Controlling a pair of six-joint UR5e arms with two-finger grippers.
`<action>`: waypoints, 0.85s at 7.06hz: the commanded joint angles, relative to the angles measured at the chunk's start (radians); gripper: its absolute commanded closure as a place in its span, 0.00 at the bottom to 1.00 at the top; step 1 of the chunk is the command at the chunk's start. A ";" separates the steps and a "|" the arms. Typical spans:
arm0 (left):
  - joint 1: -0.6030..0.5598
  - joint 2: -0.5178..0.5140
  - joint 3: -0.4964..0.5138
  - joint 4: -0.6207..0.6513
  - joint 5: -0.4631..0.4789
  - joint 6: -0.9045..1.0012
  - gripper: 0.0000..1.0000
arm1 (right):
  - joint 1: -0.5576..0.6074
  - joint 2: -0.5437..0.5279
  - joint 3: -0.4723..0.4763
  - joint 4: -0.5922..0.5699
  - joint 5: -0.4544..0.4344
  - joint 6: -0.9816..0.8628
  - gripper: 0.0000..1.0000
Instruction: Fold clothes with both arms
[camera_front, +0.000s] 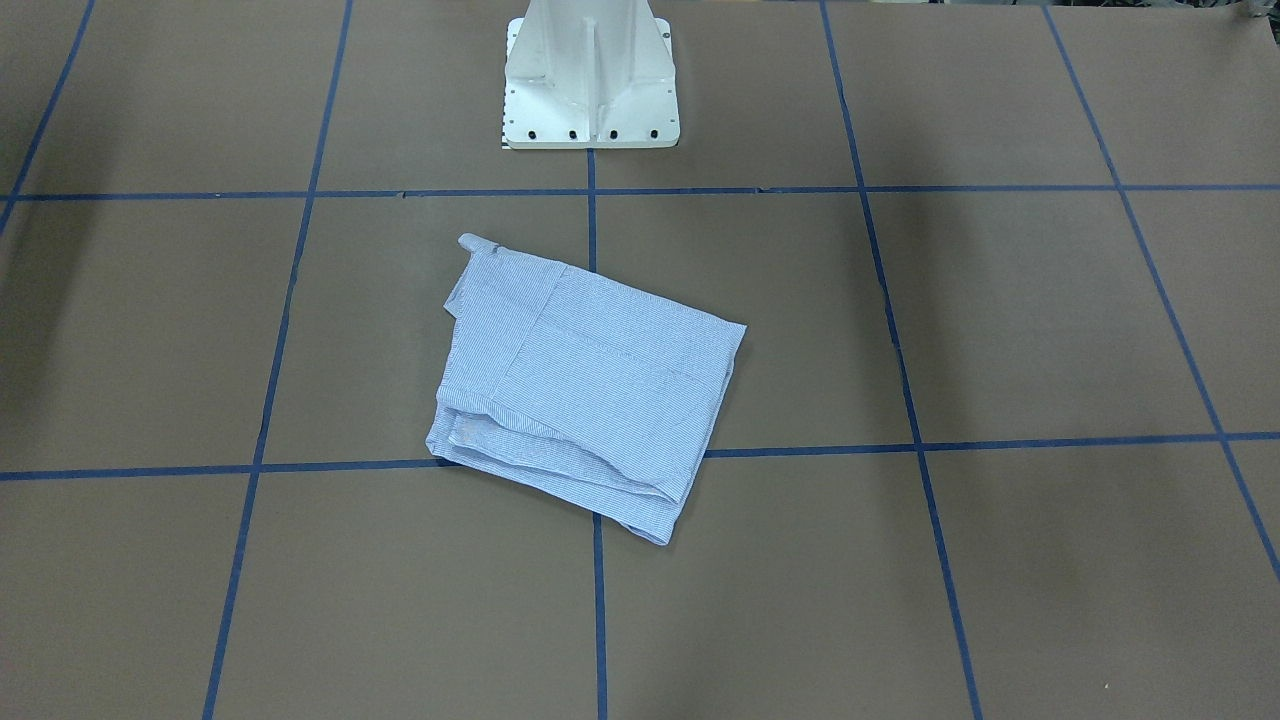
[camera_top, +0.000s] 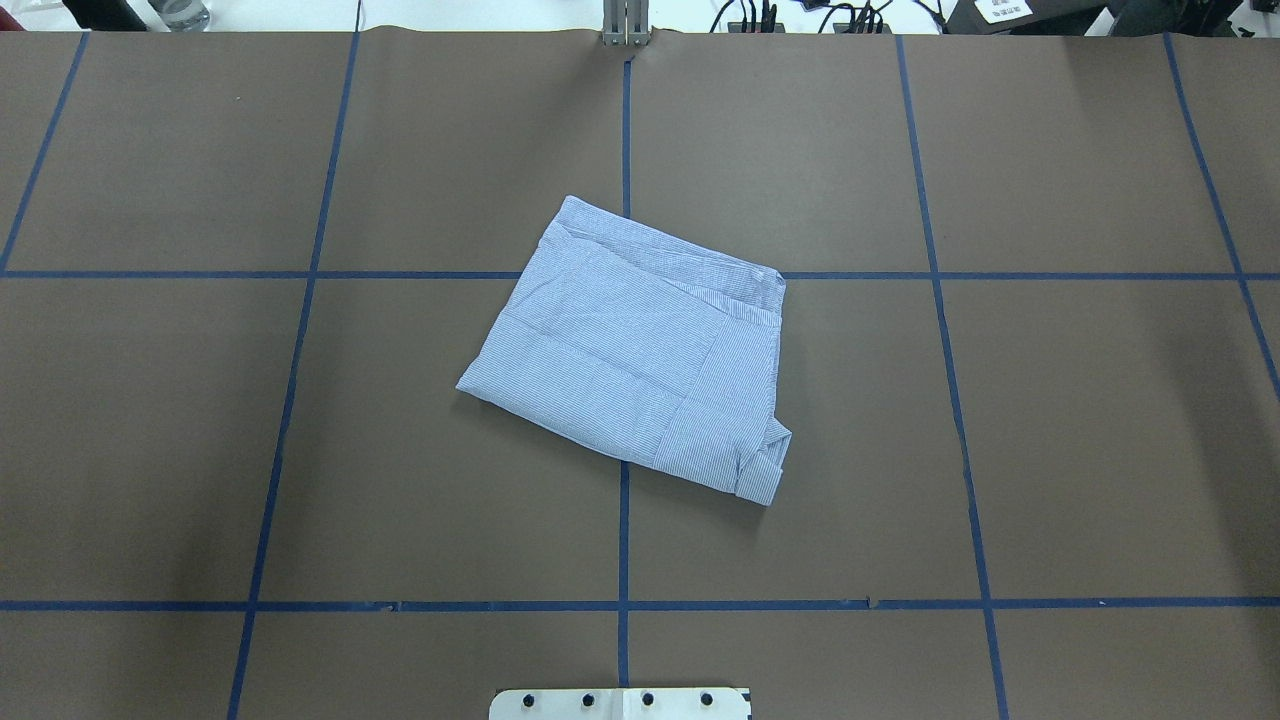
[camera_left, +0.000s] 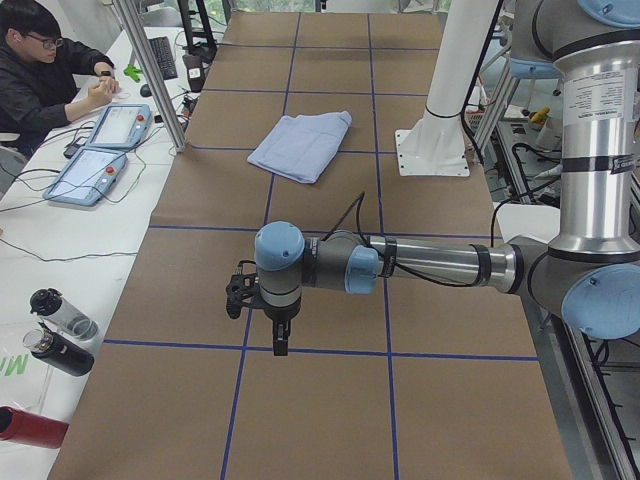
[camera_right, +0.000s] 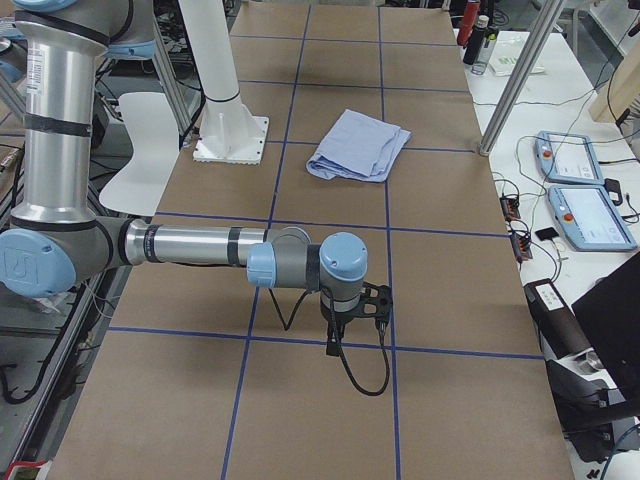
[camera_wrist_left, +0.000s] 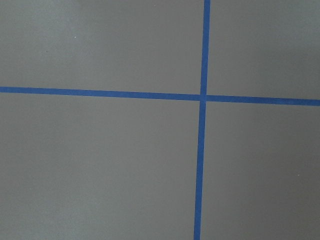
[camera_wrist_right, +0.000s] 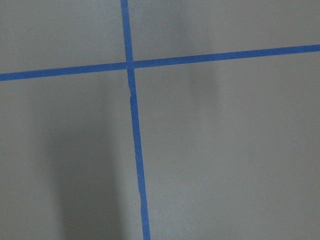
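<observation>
Paper (camera_wrist_left: 100, 160), brown and flat, fills both of my wrist views, and nothing else shows there but blue tape lines (camera_wrist_left: 202, 97) meeting in a cross under each wrist. None of my fingers come into either view.

From the side cameras, my left gripper (camera_left: 279, 348) hangs pointing straight down over a tape line near the table's left end, above the paper and not touching it. My left arm (camera_left: 430, 262) reaches out to it level over the table. Whether its fingers are apart or together I cannot tell from there. My right gripper (camera_right: 333, 350) hangs the same way at the opposite end, tip down well above the table, at the end of my right arm (camera_right: 190, 245), with a black cable looping beneath it. Its fingers I cannot judge either. Both grippers carry nothing.

Well apart from both, the shirt (camera_top: 630, 350) lies in the middle of the table, folded into a rough rectangle set askew to the grid. It covers the crossing of two tape lines, with layered edges showing along one side and a small folded flap at one corner. It sits just in front of my white pedestal (camera_front: 590, 90).

Beyond the table's long edge, a person (camera_left: 50, 70) sits at a white desk with two teach pendants (camera_left: 100, 150).
</observation>
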 joint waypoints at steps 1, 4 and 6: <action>0.001 -0.003 0.000 -0.002 0.000 0.000 0.01 | 0.000 0.002 0.002 0.000 0.001 -0.001 0.00; 0.001 -0.002 0.000 0.000 -0.006 0.000 0.01 | 0.000 0.012 0.003 0.002 0.012 -0.003 0.00; 0.002 0.000 -0.002 0.000 -0.012 0.002 0.01 | 0.000 0.014 0.005 0.002 0.013 -0.003 0.00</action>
